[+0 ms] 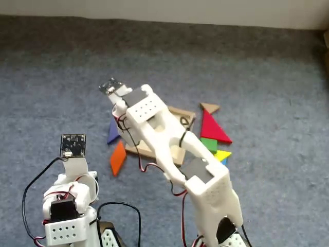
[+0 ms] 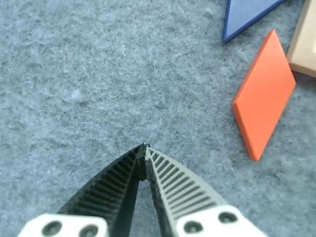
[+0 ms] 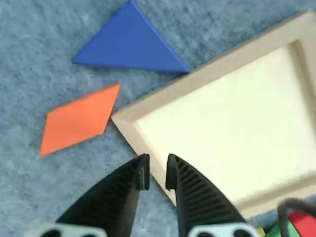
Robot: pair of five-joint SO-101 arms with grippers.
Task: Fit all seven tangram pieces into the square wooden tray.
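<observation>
L gripper [image 2: 143, 154], nearest: tips pressed together, empty, over bare carpet [image 2: 74, 74], orange parallelogram [image 2: 264, 96] close by. R gripper [image 3: 157, 172]: spread a crack, holding nothing, above a corner of the wooden tray [image 3: 148, 111]. The tray floor that shows is bare, so prob. first pick pending. The orange piece and the blue triangle [image 3: 131, 42] lie at the tray's 8 and 9 o'clock in high view. Flat pieces call for an edge pinch. Red triangle [image 1: 213, 128], green piece [image 1: 208, 144] and yellow piece [image 1: 222, 154] crowd 3 o'clock. Open carpet lies beyond.

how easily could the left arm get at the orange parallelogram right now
Probably yes: the orange parallelogram lies flat on open carpet ahead of the left pincer, nothing between them, though the shut pincer must open first.
</observation>
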